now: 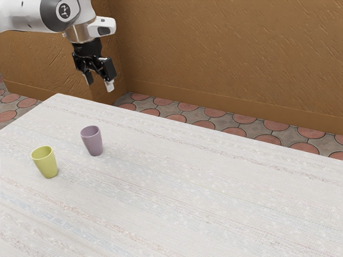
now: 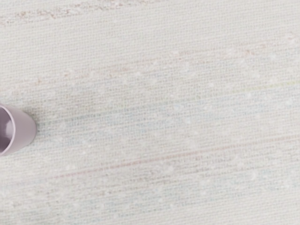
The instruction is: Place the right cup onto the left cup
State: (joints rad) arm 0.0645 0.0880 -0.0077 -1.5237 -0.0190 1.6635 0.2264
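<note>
Yellow cup point(image 1: 46, 165) | upright, near purple cup point(image 1: 93, 143) | round emblem point(image 1: 64, 10) on arm point(image 1: 24, 16)

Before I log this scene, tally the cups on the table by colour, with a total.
Yellow cup: 1
Purple cup: 1
Total: 2

Yellow-green cup point(image 1: 47, 164), dusty purple cup point(image 1: 93, 142), whitish table point(image 1: 187, 193) with seemingly pinkish, bluish stripes.
</note>
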